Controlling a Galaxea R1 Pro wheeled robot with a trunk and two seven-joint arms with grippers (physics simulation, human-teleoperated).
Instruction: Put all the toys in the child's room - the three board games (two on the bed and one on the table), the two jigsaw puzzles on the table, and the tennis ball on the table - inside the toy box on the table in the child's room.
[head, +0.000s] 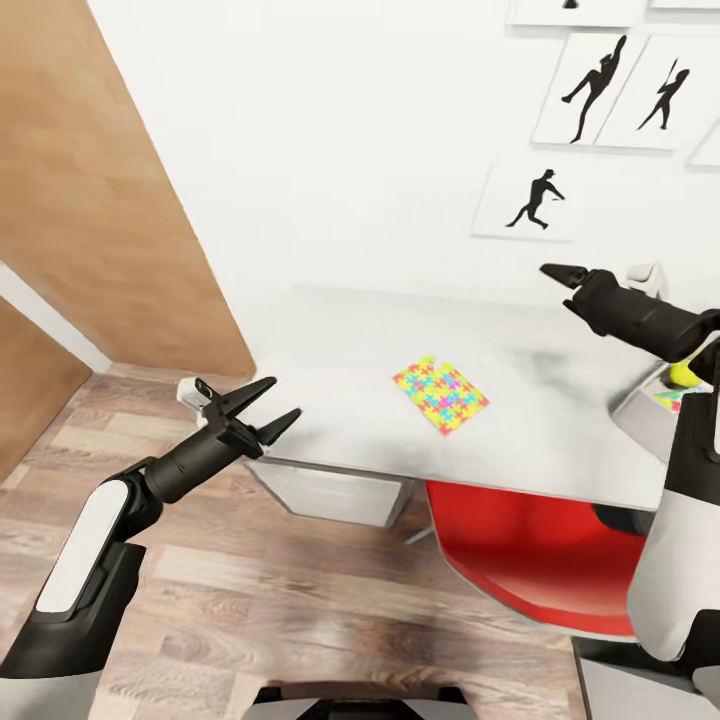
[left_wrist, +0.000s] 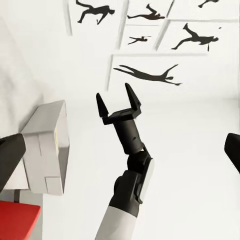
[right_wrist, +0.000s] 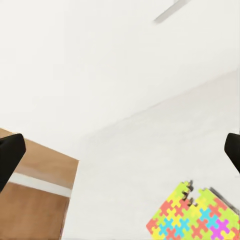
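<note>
One jigsaw puzzle (head: 441, 394) lies flat in the middle of the pale grey table (head: 330, 350); the right wrist view has it (right_wrist: 195, 216) low between the fingers (right_wrist: 10, 155). At the table's right end stands the grey toy box (head: 640, 405), holding the tennis ball (head: 684, 375) and a multicoloured puzzle sheet (head: 672, 396). My right gripper (head: 565, 275) hovers open above the table, left of the box, and the left wrist view shows it (left_wrist: 118, 102) with fingers spread and empty beside the toy box (left_wrist: 50, 145). My left gripper (head: 255, 405) is open at the table's left front corner. The board games and the bed are out of view.
A red chair (head: 530, 550) is tucked under the table's front edge, right of centre. White drawer fronts (head: 330, 490) sit below the table's left end. Wooden wardrobe doors (head: 90, 200) stand at the left, wood-plank floor (head: 300, 620) lies below, and silhouette pictures (head: 600, 90) hang on the wall.
</note>
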